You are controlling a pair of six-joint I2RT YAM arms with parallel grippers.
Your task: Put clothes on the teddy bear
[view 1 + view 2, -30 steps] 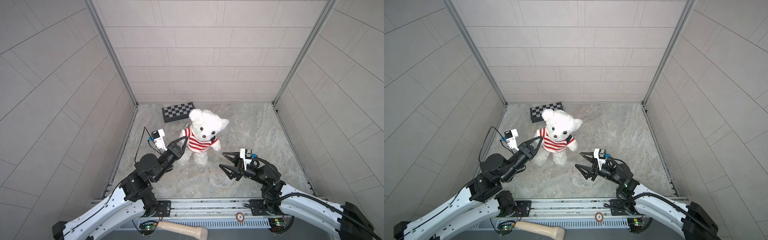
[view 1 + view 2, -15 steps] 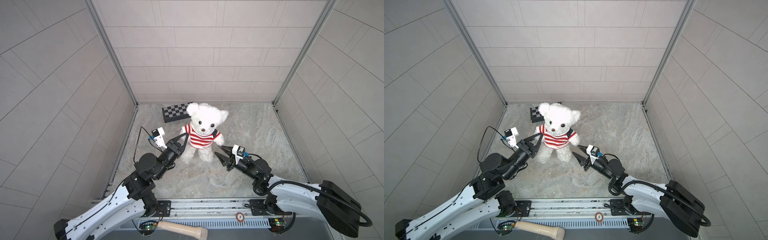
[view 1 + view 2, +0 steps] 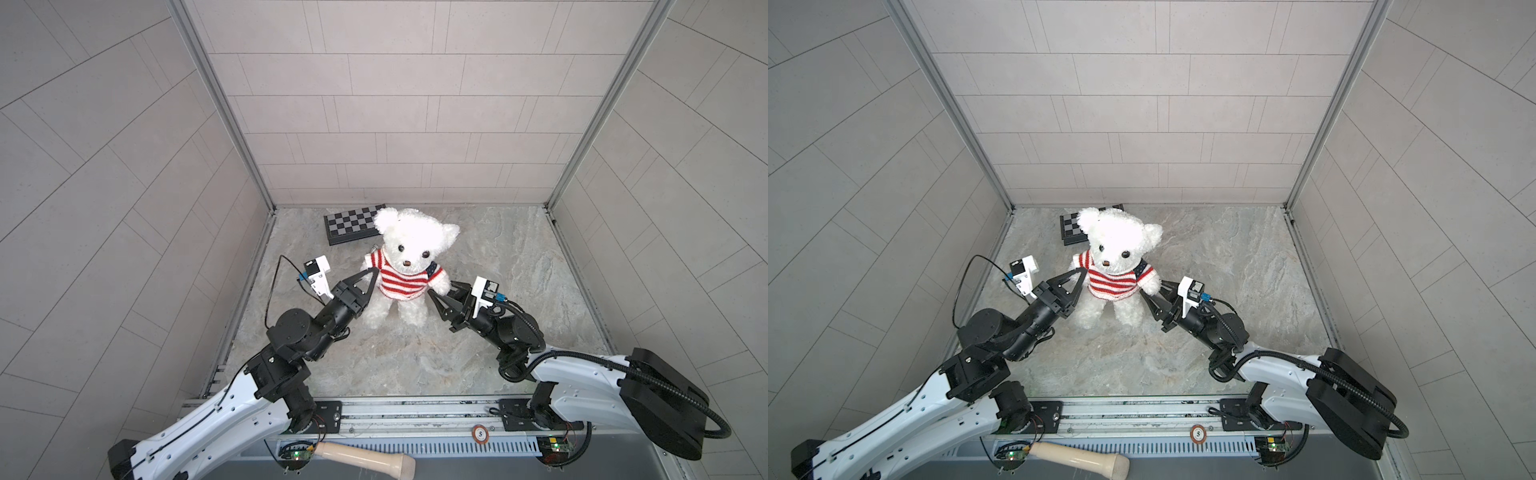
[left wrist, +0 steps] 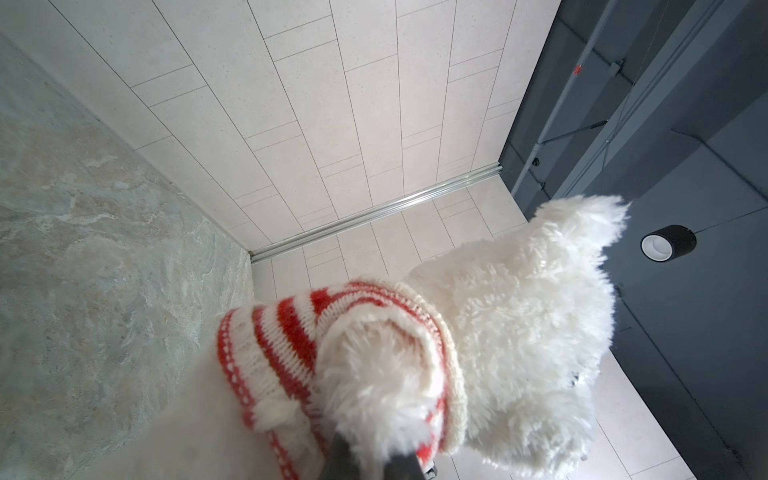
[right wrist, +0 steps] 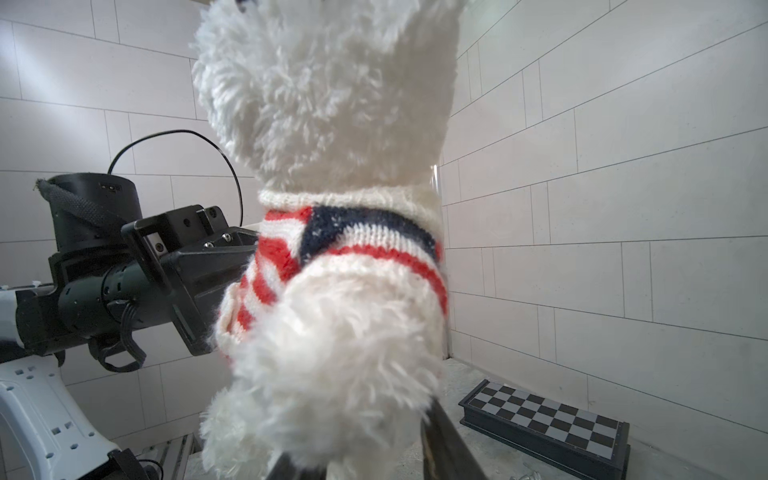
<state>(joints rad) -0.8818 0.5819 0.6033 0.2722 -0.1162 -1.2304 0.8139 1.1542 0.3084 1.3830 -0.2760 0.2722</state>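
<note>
Centrally, one teddy bear (image 3: 409, 245) in one striped sweater (image 3: 401, 284) stands upright before one chessboard (image 3: 353, 222). Both arms reach low and inward. The left gripper (image 3: 372, 271) is pinched tight on one paw. The right gripper (image 3: 441, 288) straddles the other paw, its grip unclear. A round tag (image 3: 480, 433) reads "5".

You look into a small box of a room with pale tiled walls (image 3: 407, 116) on three sides. The tiles are long and grey-white. Shiny metal strips (image 3: 220, 108) run up the corners. The floor (image 3: 498, 257) looks like grey stone with swirls. In the left wrist view, a round black lamp (image 4: 668, 248) hangs from a dark ceiling (image 4: 685, 124).
</note>
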